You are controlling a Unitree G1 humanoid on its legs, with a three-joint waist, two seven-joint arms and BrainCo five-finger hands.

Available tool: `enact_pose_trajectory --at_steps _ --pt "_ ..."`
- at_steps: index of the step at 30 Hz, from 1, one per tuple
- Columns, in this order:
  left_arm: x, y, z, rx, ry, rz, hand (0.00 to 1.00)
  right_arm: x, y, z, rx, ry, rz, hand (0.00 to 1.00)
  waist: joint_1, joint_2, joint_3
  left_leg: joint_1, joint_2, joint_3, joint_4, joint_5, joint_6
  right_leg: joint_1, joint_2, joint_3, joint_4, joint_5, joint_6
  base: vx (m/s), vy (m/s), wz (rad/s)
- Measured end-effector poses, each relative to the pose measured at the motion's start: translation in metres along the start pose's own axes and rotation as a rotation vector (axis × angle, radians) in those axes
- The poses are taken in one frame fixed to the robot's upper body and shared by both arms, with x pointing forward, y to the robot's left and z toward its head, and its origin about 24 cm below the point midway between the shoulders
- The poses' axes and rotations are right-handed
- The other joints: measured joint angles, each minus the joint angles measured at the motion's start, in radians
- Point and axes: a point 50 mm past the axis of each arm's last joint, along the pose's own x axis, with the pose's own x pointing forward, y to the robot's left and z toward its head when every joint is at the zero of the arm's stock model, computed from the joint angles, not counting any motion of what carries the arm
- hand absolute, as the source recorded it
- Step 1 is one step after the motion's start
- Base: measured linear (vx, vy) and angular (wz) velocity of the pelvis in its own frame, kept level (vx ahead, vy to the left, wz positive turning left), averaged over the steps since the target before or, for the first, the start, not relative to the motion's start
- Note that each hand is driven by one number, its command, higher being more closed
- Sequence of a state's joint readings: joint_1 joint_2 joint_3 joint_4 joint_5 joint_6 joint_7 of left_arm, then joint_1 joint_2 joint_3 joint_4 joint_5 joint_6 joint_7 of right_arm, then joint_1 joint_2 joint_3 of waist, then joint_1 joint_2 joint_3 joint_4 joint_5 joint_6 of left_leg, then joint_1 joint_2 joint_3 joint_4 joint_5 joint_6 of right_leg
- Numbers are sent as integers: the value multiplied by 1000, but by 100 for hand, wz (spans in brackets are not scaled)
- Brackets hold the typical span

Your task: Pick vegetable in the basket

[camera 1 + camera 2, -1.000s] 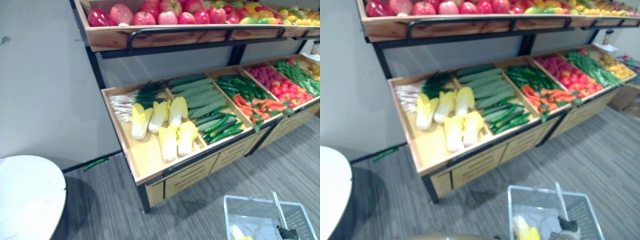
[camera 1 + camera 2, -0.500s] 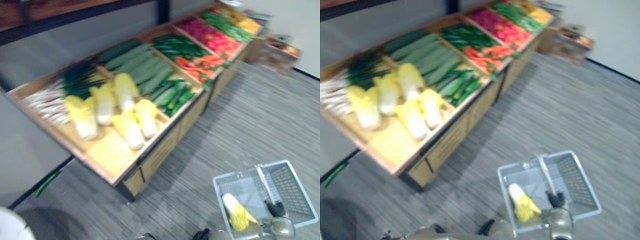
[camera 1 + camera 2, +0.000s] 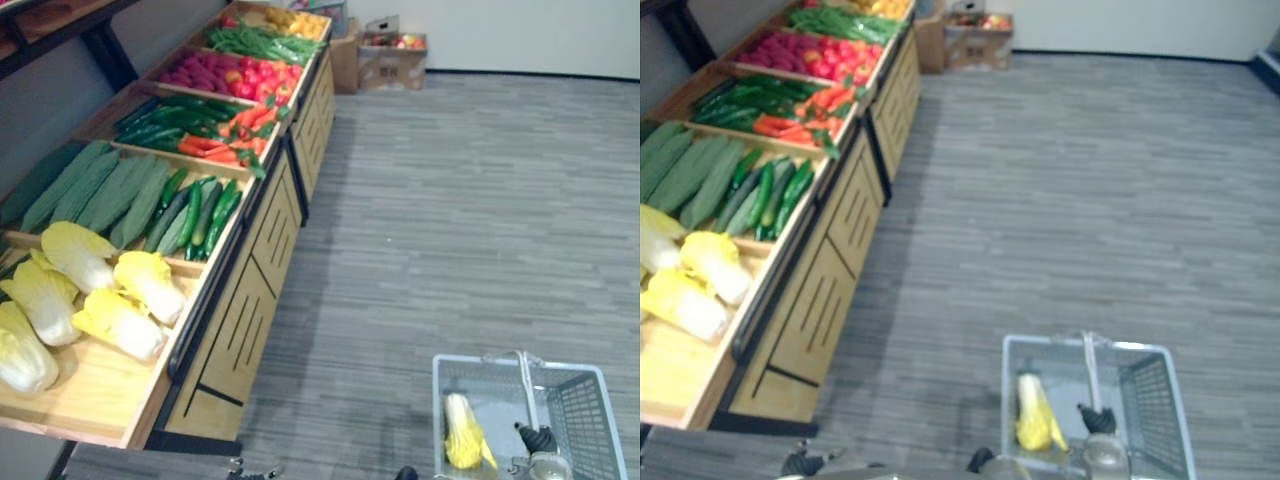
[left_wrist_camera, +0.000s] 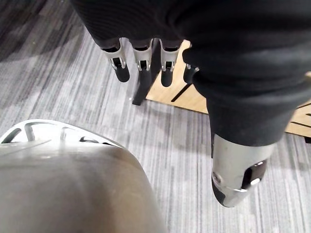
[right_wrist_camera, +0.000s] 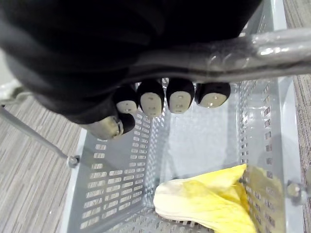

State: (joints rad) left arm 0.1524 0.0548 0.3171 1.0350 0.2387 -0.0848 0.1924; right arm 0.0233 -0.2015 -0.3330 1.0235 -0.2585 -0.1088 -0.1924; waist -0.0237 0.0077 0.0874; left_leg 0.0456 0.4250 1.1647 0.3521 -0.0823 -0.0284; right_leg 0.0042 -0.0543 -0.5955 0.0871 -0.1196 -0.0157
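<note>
A pale grey mesh basket (image 3: 590,400) hangs low at my right side, above the floor. A yellow-white napa cabbage (image 3: 462,432) lies in it against one wall, seen from close in the right wrist view as the cabbage (image 5: 209,201). My right hand (image 3: 537,440) is shut on the basket's metal handle (image 5: 272,46), with its fingers (image 5: 150,99) curled round the bar. My left hand (image 4: 141,53) hangs over the grey floor with straight fingers and holds nothing, near the stand's wooden base.
A wooden vegetable stand (image 3: 250,300) runs along my left, with napa cabbages (image 3: 110,300), cucumbers (image 3: 195,210), carrots (image 3: 225,135) and red produce (image 3: 240,75) in its bins. Cardboard boxes (image 3: 390,55) stand at its far end. Grey floor (image 3: 480,220) stretches to the right.
The camera has swung round to the right, so the stand now runs along the left side. The basket with the cabbage stays hanging from my right hand.
</note>
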Motion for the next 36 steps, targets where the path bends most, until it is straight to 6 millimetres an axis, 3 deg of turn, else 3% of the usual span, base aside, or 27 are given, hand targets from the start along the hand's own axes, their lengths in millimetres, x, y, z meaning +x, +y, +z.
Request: enact_pose_trajectory --at_steps 2,3,4,5,6,7,10,12,14,17,23,26,27,28,30,31,33,34,36 --pt "-1 1 -4 2 9 4 0 -1 6 3 -39 -17 27 100 6 1 5 7 31 -89 76 7 -1 17 9 50 -10 5 -7 -71 0 -65" --pt "-3 3 -11 5 26 8 0 -1 10 5 -72 -31 47 100 24 -12 14 -20 25 -255 130 15 1 34 9 105 -21 12 -10 -66 11 -126" --pt "-7 0 -18 1 38 1 0 0 10 8 -90 -45 54 100 42 -9 17 -47 -49 -478 125 -27 -42 35 -7 168 -23 18 -4 -59 33 -140" --pt "-8 -3 -19 -6 32 -1 0 1 9 10 -94 -53 53 100 50 -7 20 -53 -92 -580 105 -38 -51 34 -15 200 -23 22 1 -65 102 -143" --pt "-10 -3 -22 -8 35 5 0 1 9 13 -100 -61 56 100 57 0 23 -65 -168 -737 60 -50 -62 36 -24 242 -37 32 18 -64 139 -117" --pt "-11 -3 -26 -6 43 9 0 1 10 13 -97 -63 58 100 54 8 27 -72 -213 -832 4 -51 -65 34 -25 270 -46 38 27 -59 146 -97" --pt "-13 -7 -28 -8 46 1 0 1 3 13 -68 -72 33 100 52 36 37 -88 -240 -955 -142 -9 -78 27 -9 291 -59 53 52 13 192 -40" --pt "-13 -7 -27 -7 44 2 0 1 1 13 -53 -75 25 100 53 43 33 -92 -256 -980 -201 -7 -82 14 -14 300 -74 68 75 82 264 -7" --pt "-10 -1 -21 17 16 11 0 0 4 14 -44 -92 34 100 52 15 47 -95 -306 -973 -242 4 -62 18 -57 290 -107 99 120 112 213 16" --pt "-9 -2 -19 43 2 -1 0 0 2 14 -46 -94 24 100 54 10 47 -86 -361 -979 -270 6 -48 22 -104 279 -115 117 134 132 180 20" --pt "-9 -3 -17 61 -6 -4 0 2 8 26 -42 -123 55 100 65 6 48 -58 -394 -946 -284 -20 -17 22 -138 310 -106 111 148 121 87 -13" --pt "-9 -5 -17 88 -13 -19 0 2 8 24 -12 -111 47 100 65 7 51 -35 -397 -932 -269 -60 4 -39 -167 330 69 45 166 97 92 -13" --pt "-10 -8 -17 109 -16 -33 0 1 10 24 20 -106 44 100 64 17 56 -21 -391 -931 -247 -84 15 -98 -185 343 229 33 172 36 128 -8" --pt "-10 -8 -18 120 -17 -37 0 0 13 26 71 -109 37 100 54 19 58 -15 -392 -931 -218 -114 25 -176 -212 361 431 35 168 17 133 -1" --pt "-9 -1 -20 137 -14 -23 0 -1 15 32 115 -134 17 100 51 -6 69 24 -413 -934 -179 -160 47 -250 -259 413 653 82 123 61 114 11" --pt "-8 5 -20 145 -14 -11 0 -2 14 34 118 -150 10 100 50 -2 75 49 -413 -945 -168 -174 56 -285 -263 448 742 106 130 120 92 17" --pt "-7 7 -16 144 -26 -2 0 -2 15 36 117 -163 13 100 46 -8 75 67 -406 -967 -173 -179 63 -299 -256 448 761 50 127 169 31 45" --pt "-4 11 -8 141 -48 14 0 -2 17 39 117 -172 20 100 45 -12 85 79 -399 -993 -179 -178 62 -300 -249 414 695 23 108 251 -34 56" --pt "-2 11 -3 132 -61 21 0 -1 19 45 121 -182 26 100 52 -13 94 82 -383 -1003 -185 -177 58 -301 -237 376 554 24 110 237 -73 32"
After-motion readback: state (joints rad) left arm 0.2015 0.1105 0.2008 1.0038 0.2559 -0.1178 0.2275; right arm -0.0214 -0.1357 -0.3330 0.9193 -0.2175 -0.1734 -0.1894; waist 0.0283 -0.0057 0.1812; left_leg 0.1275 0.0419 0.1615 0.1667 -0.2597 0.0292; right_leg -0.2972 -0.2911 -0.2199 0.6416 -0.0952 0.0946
